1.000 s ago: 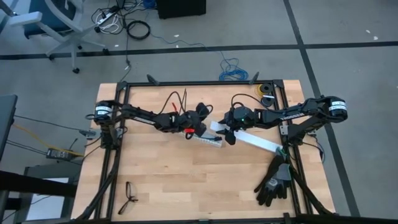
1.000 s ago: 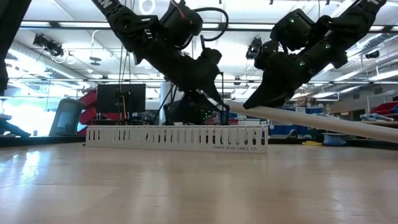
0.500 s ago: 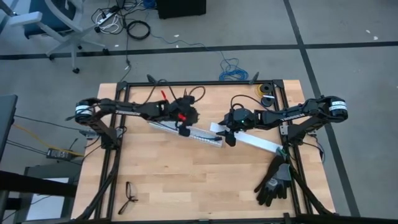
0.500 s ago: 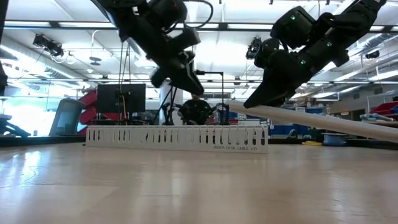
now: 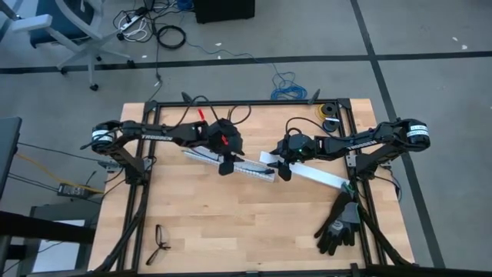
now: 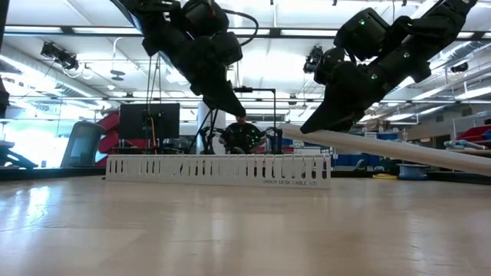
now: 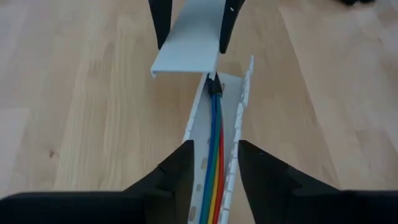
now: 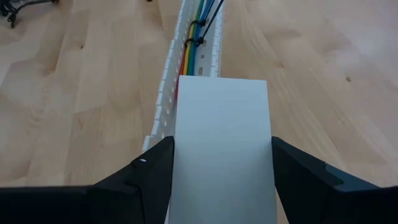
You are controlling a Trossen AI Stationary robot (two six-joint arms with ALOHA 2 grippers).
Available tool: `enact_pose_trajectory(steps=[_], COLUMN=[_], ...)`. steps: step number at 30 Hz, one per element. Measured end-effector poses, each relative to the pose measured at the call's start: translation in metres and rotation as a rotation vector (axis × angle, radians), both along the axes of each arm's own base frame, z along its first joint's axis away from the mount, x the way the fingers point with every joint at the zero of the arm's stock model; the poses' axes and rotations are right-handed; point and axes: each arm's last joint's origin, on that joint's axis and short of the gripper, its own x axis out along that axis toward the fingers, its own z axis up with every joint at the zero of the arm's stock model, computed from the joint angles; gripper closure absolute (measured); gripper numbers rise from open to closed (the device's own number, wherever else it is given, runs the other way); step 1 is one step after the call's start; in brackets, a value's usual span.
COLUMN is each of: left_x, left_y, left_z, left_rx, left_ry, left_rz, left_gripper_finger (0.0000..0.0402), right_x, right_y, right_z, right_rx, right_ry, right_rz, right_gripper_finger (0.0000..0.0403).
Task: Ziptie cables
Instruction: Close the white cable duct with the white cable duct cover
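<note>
You've got the cables [image 7: 215, 155] lying down inside the slotted channel [image 5: 231, 163] near the middle of the table, running roughly from 10 o'clock to 4 o'clock in the high view. The left gripper [image 7: 213, 165] hovers right over the channel, fingers a modest gap apart, straddling it and holding nothing. The right gripper [image 8: 222, 162] has its fingers spread wide on the flat white cover strip [image 8: 222, 143], one end lifted over the channel's 4 o'clock end, the rest trailing toward the table edge at 4 o'clock.

For the step in hand — looks like seating the cover — I'd keep the strip square to the channel walls before lowering. From the right wrist view it looks slightly off-centre, so nudge it sideways first. Let the left gripper steady the channel, but keep its fingers off the wires so none pop out over the slotted wall.

Count-wise: one channel, one cover strip, one cable bundle with dark ties [image 8: 198, 41] round it, two grippers. Off at 5 o'clock there's a pair of black and grey gloves, and at 7 o'clock one pair of glasses [image 5: 161, 244].
</note>
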Motion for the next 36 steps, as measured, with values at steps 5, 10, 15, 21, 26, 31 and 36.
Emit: enact_pose_trajectory(steps=[5,10,15,21,26,31,36], left_x=[0.003,0.006,0.012,0.016,0.026,0.038,0.044], left_y=[-0.002,-0.001,0.001,-0.003,-0.008,-0.010,-0.009], left_z=[-0.002,-0.006,-0.013,-0.020,-0.032,-0.056,-0.074], left_rx=[0.017,0.024,0.041,-0.009,-0.041,-0.039,-0.013], left_ry=[-0.004,-0.009,-0.009,-0.011,-0.023,-0.018,-0.010], left_rz=[0.008,0.014,0.031,0.018,-0.017,-0.024,-0.038], left_gripper_finger=[0.0222,0.0161,0.0104,0.0081,0.0081,0.0080,0.0080], right_x=[0.000,0.000,0.000,0.000,0.000,-0.001,-0.001], right_y=[0.000,0.000,0.000,0.000,0.000,0.000,0.000], right_z=[0.000,0.000,0.000,0.000,0.000,-0.001,-0.001], right_rx=[0.001,0.005,0.013,0.015,0.014,0.015,0.015], right_ry=[0.001,0.000,0.003,0.004,0.003,0.009,0.007], right_rz=[-0.001,-0.003,-0.009,-0.010,-0.009,-0.009,-0.009], right_gripper_finger=[0.0174,0.0174,0.0174,0.0174,0.0174,0.0174,0.0174])
